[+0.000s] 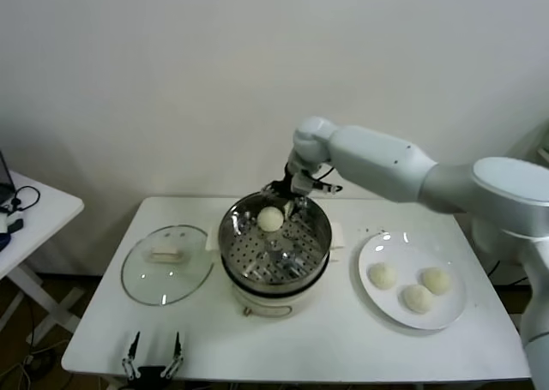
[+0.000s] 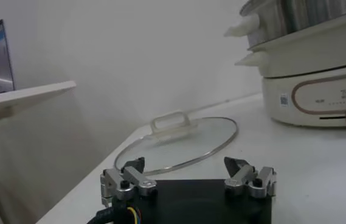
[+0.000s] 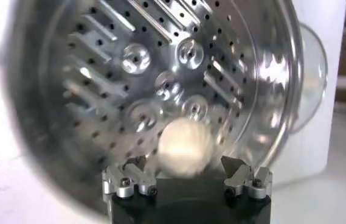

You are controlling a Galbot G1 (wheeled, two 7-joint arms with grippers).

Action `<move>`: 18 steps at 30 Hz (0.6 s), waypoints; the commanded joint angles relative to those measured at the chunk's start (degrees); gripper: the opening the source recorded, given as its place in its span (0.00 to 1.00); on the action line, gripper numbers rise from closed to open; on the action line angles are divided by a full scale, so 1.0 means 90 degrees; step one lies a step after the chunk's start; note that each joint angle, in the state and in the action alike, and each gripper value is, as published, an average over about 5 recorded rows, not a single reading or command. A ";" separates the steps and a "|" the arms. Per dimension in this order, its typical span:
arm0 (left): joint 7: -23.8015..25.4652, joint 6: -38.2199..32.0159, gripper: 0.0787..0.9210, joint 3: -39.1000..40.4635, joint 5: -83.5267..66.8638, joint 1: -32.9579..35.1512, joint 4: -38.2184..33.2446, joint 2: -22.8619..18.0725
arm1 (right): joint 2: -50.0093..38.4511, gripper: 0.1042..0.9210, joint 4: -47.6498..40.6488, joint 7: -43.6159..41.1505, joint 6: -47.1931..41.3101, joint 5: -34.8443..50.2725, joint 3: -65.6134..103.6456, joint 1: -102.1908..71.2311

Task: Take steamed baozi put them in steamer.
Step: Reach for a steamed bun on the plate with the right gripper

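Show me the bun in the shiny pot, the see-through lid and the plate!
bun in the steamer [image 1: 271,219]: head view, middle of its top.
glass lid [image 1: 146,274]: head view, bare glass beside its handle.
white plate [image 1: 386,251]: head view, bare far part near the rim.

One cream-white baozi [image 1: 270,219] lay on the perforated floor at the far side of the shiny steel steamer [image 1: 302,265]. Three more baozi [image 1: 418,298] sat clustered on the plate [image 1: 374,305] beside it.
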 commanded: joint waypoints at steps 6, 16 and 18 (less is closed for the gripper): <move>-0.0003 -0.0011 0.88 -0.0012 0.0041 0.0004 -0.0014 0.0025 | -0.2431 0.88 0.1296 -0.0487 -0.3803 0.3560 -0.3082 0.2146; 0.0017 -0.0034 0.88 -0.0010 0.0201 -0.0041 0.0100 0.0006 | -0.3791 0.88 0.2486 0.0223 -0.5439 0.3379 -0.2578 0.0487; 0.0013 -0.0038 0.88 -0.0016 0.0211 -0.0047 0.0137 0.0005 | -0.3853 0.88 0.2516 0.0328 -0.5558 0.3282 -0.2233 -0.0033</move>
